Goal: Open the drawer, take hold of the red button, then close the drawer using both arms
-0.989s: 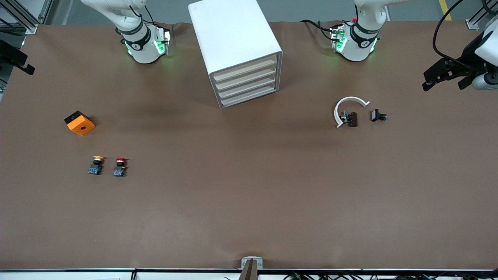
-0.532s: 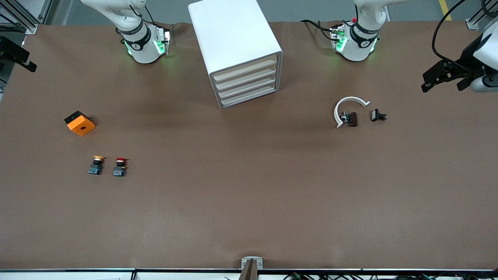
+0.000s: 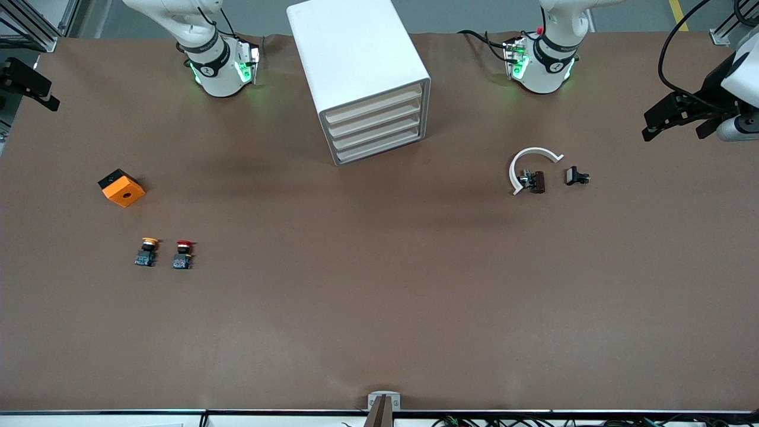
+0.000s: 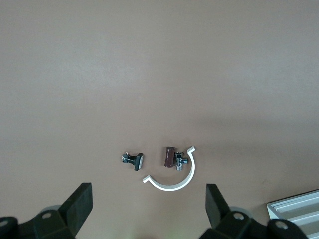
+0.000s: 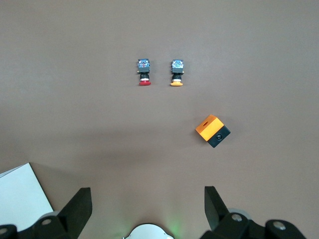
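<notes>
The button [image 3: 184, 254] with the red cap stands on the table toward the right arm's end, beside a like button with a yellow-orange cap [image 3: 146, 251]. It also shows in the right wrist view [image 5: 144, 72]. The white drawer cabinet [image 3: 367, 83] stands between the arm bases, with all its drawers [image 3: 376, 129] shut. My right gripper [image 3: 26, 89] hangs open and empty over the table's edge at the right arm's end, apart from the button. My left gripper [image 3: 679, 124] hangs open and empty over the left arm's end.
An orange cube with a hole [image 3: 121, 187] lies farther from the front camera than the buttons. A white arc piece [image 3: 531, 163], a brown part [image 3: 536, 181] and a small black part [image 3: 575, 176] lie toward the left arm's end.
My right gripper has shifted very slightly at its end of the table. Nothing on the table has moved.
</notes>
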`<state>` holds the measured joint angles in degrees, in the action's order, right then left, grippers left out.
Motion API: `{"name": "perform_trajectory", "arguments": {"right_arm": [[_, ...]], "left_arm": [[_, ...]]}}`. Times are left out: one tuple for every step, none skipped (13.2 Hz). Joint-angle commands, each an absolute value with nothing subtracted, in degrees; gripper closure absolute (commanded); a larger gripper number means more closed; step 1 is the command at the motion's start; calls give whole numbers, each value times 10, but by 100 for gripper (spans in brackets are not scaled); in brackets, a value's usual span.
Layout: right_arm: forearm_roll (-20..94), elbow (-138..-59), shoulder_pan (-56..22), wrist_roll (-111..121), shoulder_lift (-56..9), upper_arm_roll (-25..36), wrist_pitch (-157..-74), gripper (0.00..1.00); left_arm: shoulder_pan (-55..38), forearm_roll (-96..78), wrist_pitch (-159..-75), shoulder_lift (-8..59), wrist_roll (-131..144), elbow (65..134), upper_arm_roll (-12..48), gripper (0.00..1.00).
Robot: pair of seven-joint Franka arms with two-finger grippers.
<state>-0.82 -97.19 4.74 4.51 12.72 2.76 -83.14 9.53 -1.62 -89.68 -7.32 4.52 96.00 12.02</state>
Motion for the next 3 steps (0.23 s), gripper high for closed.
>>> {"name": "perform_trajectory", "arguments": {"right_arm": [[-18,-987,44,36,146,24,-837,0],[-17,-988,45,36,146,23,-836,0],[-17,-988,45,36,146,23,-835,0]], "left_arm": [[102,-18,-890,-70,41,947,125,0],[102,-18,-890,-70,41,947,125,0],[102,-18,-890,-70,41,947,125,0]]}}
